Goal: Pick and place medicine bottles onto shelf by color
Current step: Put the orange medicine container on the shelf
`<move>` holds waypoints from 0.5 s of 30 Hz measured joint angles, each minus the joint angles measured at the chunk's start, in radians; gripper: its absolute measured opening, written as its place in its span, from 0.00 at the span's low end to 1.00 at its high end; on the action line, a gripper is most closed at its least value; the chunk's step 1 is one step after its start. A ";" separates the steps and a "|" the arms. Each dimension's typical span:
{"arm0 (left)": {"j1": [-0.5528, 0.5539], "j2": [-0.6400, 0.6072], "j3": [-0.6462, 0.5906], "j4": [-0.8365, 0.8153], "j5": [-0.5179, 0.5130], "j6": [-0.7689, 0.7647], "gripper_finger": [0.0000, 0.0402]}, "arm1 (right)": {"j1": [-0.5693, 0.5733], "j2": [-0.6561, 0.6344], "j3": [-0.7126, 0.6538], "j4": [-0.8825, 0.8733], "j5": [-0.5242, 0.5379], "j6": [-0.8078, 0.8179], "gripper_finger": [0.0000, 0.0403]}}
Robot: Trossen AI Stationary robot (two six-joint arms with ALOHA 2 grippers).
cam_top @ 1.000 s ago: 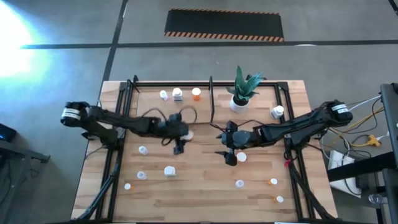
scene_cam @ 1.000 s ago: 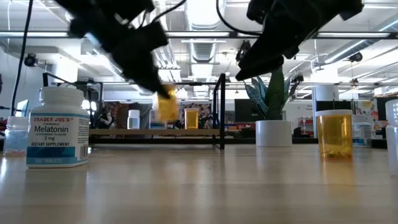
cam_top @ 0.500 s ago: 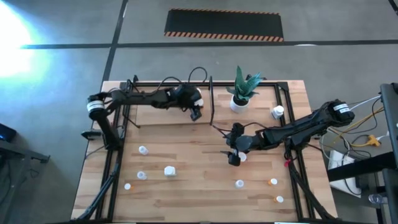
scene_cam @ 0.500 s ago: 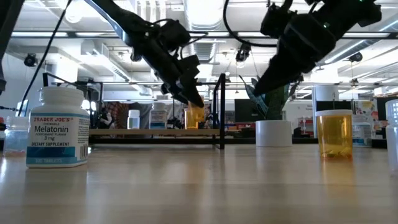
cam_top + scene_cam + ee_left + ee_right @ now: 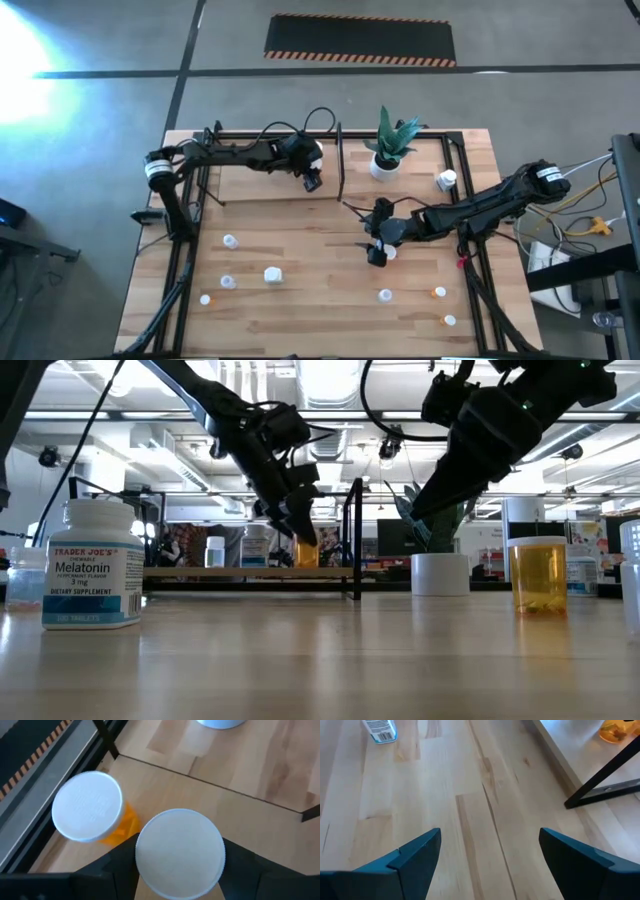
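My left gripper [image 5: 312, 182] is over the shelf [image 5: 250, 187] at the table's far side, just left of the black divider bar [image 5: 340, 165]. It is shut on an orange medicine bottle with a white cap [image 5: 180, 852]. A second orange bottle [image 5: 87, 812] stands on the shelf board close beside it. My right gripper [image 5: 375, 255] hangs open above the table's middle, nothing between its fingers [image 5: 485, 865], with a small white bottle [image 5: 389, 253] right next to it. My left gripper has the orange bottle between its two fingers [image 5: 117, 865], one on each side just under the white cap [image 5: 150, 870], which hides the contact. The fingers slant down from the left. The bottle stands upright, its orange body [image 5: 306, 552] down at the shelf board.
Several small bottles lie scattered on the near tabletop, among them white ones [image 5: 230, 241] [image 5: 271, 274] and orange ones [image 5: 438, 292]. A white pot with a green plant [image 5: 382, 165] and a white bottle [image 5: 446, 180] stand on the tabletop, right of the shelf. Black frame tubes [image 5: 190, 250] run along both sides.
My left gripper has swung from the table's middle toward the far edge, carrying the orange bottle to the shelf beside the divider, then sunk a little so the bottle comes down next to the other orange one. My right gripper has sunk slightly and stayed open.
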 joint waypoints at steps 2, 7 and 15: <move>0.000 0.000 -0.001 0.001 0.000 0.000 0.50 | 0.000 0.000 0.000 0.001 0.000 0.000 0.81; 0.000 0.000 0.000 0.012 0.003 0.001 0.51 | 0.000 0.000 0.000 0.005 0.000 0.000 0.81; 0.001 0.000 0.000 0.017 0.004 0.001 0.61 | 0.000 0.000 0.000 0.006 0.000 0.001 0.81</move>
